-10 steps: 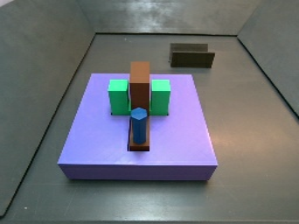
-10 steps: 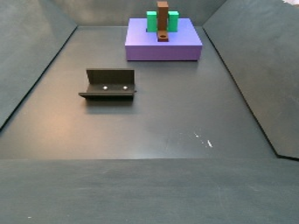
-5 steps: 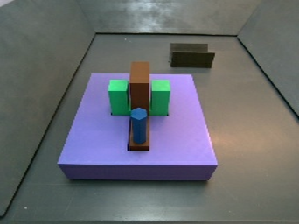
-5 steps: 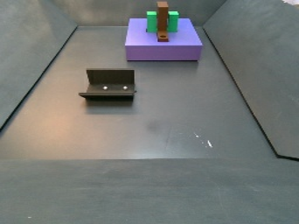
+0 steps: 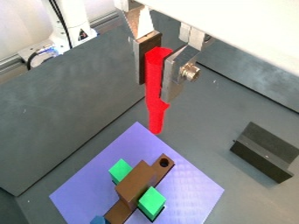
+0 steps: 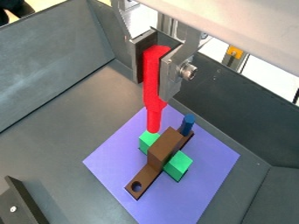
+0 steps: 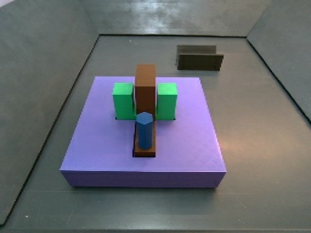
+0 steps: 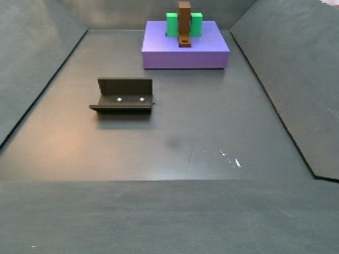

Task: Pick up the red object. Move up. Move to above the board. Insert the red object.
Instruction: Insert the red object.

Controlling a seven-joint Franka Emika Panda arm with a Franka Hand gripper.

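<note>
- The pincer [image 5: 160,72] shows only in the wrist views, high above the board [image 5: 187,188]. It is out of sight in both side views.
- The pincer is closed on the red object [image 5: 156,87]. Its silver fingers [image 5: 179,68] press the top part of the red stick from both sides.
- The red object hangs straight down from the pincer. Its lower end points at the board and does not touch it.
- In a wrist view [image 6: 152,83] the red stick is seen over the green blocks [image 6: 173,162] and the brown bar [image 6: 158,160].
- The board is a thick purple square slab [image 7: 145,136] that lies on the grey surface [image 8: 172,139].
- Two green blocks [image 7: 124,100] sit on the board, one on each side of the long brown bar [image 7: 145,91].
- The brown bar has a round hole near one end [image 5: 165,163].
- A blue six-sided peg [image 7: 144,130] stands up in the other end of the bar.
- The fixture [image 8: 125,95] stands on the surface, well apart from the board.
</note>
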